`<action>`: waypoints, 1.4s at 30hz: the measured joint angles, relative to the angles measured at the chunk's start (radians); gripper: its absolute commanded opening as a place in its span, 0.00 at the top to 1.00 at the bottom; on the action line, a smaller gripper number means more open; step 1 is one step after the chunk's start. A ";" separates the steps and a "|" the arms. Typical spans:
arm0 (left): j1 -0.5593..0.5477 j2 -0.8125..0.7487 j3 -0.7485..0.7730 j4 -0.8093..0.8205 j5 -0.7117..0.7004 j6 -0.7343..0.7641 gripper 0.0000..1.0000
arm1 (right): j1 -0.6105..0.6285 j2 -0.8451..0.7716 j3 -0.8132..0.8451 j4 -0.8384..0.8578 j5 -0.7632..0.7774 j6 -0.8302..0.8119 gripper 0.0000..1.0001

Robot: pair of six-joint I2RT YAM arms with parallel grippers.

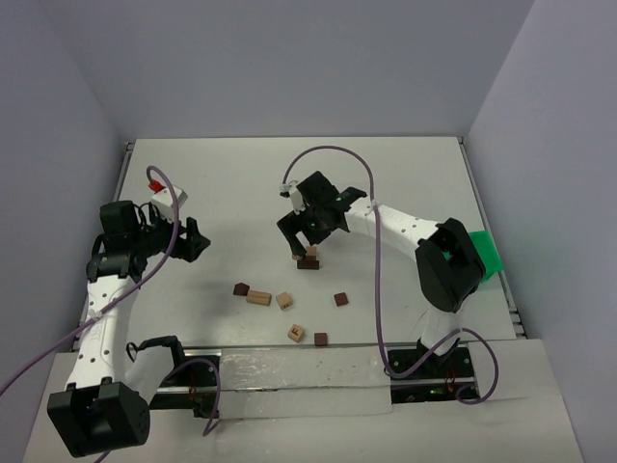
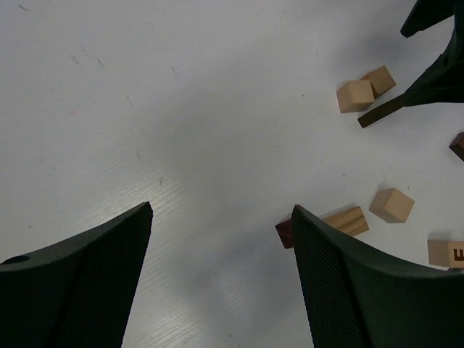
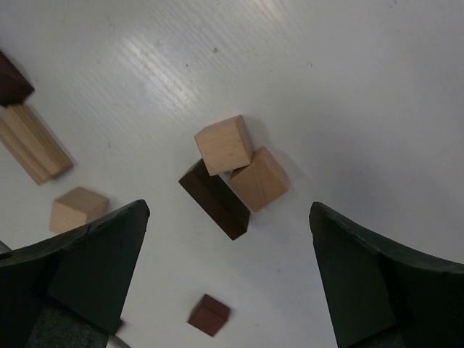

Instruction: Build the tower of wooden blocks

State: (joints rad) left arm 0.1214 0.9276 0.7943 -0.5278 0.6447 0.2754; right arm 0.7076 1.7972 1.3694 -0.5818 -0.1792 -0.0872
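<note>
The small block cluster sits at mid-table: a dark brown brick, a tan cube beside it, and a second tan cube that sits on the table beside them. My right gripper hovers just above the cluster, open and empty, its jaws wide either side of it in the right wrist view. My left gripper is open and empty over bare table at the left. The cluster also shows in the left wrist view.
Loose blocks lie nearer the front: a dark cube, a tan brick, a tan cube, a dark cube, a lettered tan cube and a dark cube. A green bin sits at the right edge behind the right arm.
</note>
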 measured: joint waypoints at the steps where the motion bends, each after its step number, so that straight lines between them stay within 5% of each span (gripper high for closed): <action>1: 0.000 0.000 -0.003 0.002 -0.005 -0.002 0.17 | 0.000 -0.001 -0.007 0.011 0.010 0.056 0.00; 8: -0.001 -0.002 -0.013 0.012 -0.023 -0.010 0.17 | 0.001 -0.013 -0.070 0.050 0.150 0.419 0.00; 16: -0.002 -0.002 -0.017 0.020 -0.040 -0.014 0.17 | 0.001 0.012 -0.053 0.039 0.216 0.625 0.00; 42: -0.002 0.008 -0.086 0.081 -0.050 -0.027 0.18 | 0.006 0.173 0.044 0.000 0.201 0.728 0.00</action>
State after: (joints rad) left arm 0.1196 0.9352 0.7086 -0.4469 0.5947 0.2480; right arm 0.7136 1.9697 1.4136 -0.5821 0.0221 0.6408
